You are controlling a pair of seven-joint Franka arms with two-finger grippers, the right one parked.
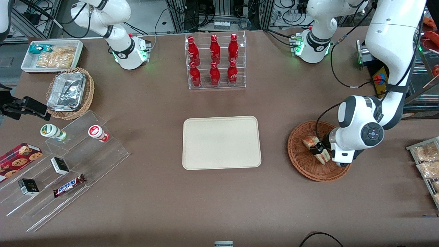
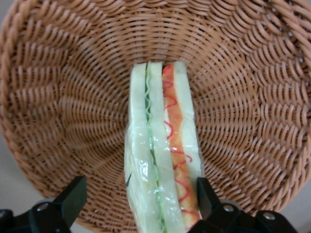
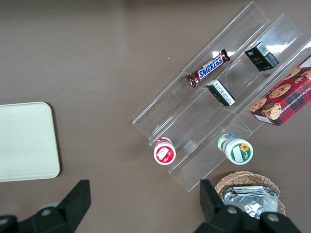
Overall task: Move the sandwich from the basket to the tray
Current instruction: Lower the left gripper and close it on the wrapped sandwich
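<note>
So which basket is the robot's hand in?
The reddish-brown basket holding the sandwich. The gripper sits in it, open around the sandwich. The lighter basket holds foil containers.

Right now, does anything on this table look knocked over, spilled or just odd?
Nothing looks spilled or damaged. The sandwich sits in the basket, and the gripper is open with one finger touching it and the other apart. The tray is bare. The two small cups on the clear stand lie on their sides, perhaps deliberately.

table (image 1: 144,212): brown, matte; edge farthest from camera: metal racks (image 1: 223,13), tangled cables; light: even
</note>
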